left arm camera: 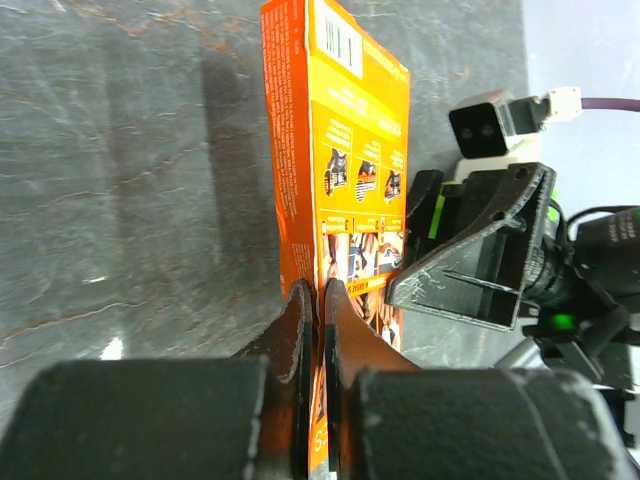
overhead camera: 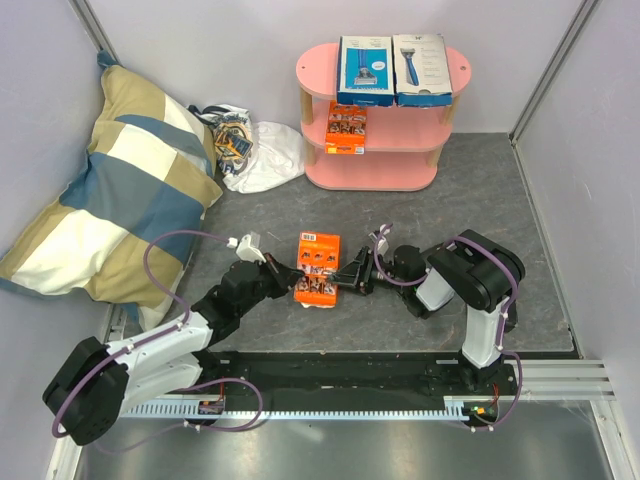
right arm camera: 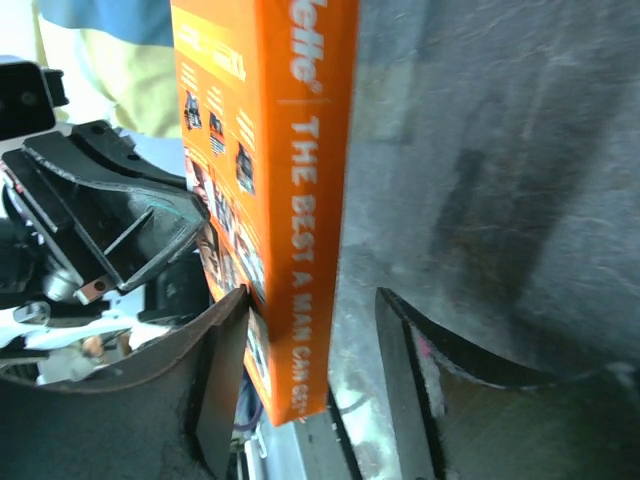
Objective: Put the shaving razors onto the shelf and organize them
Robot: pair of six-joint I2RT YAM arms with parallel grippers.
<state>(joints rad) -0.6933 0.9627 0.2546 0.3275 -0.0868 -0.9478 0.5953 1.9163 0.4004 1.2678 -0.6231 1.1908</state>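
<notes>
Pack in play: orange card (overhead camera: 318,268), held edgewise mid-mat between both arms. We note the left gripper (left arm camera: 318,300) shut, its tips against the card's edge. The right gripper (right arm camera: 315,325) straddles the card, jaws spread. Pink shelf (overhead camera: 460,72) carries blue box (overhead camera: 364,70) and white box (overhead camera: 421,68) on top, and a second orange card (overhead camera: 346,128) on the middle tier.

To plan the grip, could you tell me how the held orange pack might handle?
The orange pack looks stiff and probably light: it holds its shape pressed by the left fingers. Thin, it may topple if stood upright.
</notes>
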